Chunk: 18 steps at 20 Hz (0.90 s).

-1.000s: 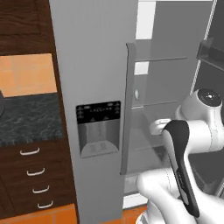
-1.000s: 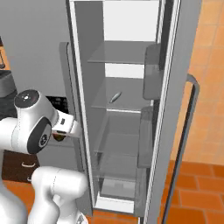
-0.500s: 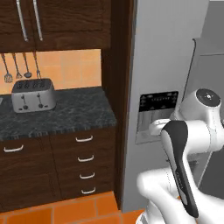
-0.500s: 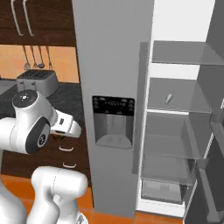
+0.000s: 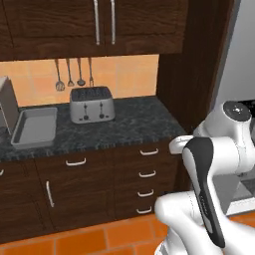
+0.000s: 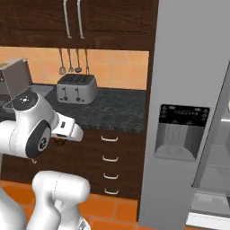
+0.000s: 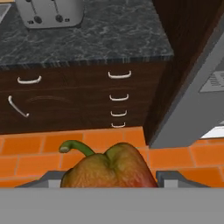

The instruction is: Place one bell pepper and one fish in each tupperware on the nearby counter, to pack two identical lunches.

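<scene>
My gripper (image 7: 111, 176) is shut on a red-orange bell pepper (image 7: 109, 166) with a curved green stem; a finger stands at each side of it. From the right base camera the pepper (image 6: 59, 141) peeks out under the white hand, level with the drawers. The counter (image 5: 134, 122) runs across in front of me, dark speckled stone over wood drawers. One tupperware (image 5: 35, 128), shallow and light grey, lies on it left of the toaster. The second tupperware is out of view.
A silver toaster (image 5: 91, 103) stands at the back of the counter under hanging utensils (image 5: 74, 74). A grey appliance (image 5: 7, 102) stands at the far left. The grey fridge (image 6: 184, 112) with its dispenser rises on the right. Orange tiles (image 7: 39, 151) cover the floor.
The whole picture has swung from the open fridge to the counter, so the base has turned left. The pepper stays in the gripper.
</scene>
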Available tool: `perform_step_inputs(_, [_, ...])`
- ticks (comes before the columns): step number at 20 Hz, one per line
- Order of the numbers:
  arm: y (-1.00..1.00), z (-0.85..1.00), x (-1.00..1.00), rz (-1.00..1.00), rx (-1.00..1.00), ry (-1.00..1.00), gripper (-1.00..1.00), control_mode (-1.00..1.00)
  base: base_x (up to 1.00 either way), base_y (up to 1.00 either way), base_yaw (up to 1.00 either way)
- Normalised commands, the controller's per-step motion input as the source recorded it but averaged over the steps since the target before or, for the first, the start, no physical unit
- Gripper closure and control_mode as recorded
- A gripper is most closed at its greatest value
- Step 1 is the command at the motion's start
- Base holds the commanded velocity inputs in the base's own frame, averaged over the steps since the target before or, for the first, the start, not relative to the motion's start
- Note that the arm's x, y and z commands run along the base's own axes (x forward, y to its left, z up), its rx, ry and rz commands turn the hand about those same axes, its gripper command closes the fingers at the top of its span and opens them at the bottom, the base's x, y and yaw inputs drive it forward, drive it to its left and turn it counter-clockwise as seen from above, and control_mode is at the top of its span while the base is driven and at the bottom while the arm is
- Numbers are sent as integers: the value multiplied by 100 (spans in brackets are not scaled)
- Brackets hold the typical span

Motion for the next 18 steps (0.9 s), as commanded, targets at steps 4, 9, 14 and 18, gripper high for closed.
perform_step_inputs(4, [0, 0, 0, 0, 0, 0, 100, 100, 50, 100, 0])
perform_step_inputs(9, [0, 0, 0, 0, 0, 0, 100, 100, 75, 83, 0])
perform_step_inputs(14, [0, 0, 0, 0, 0, 0, 100, 100, 65, 66, 0])
perform_step_inputs(18, [0, 0, 0, 0, 0, 0, 100, 100, 24, 76, 0])
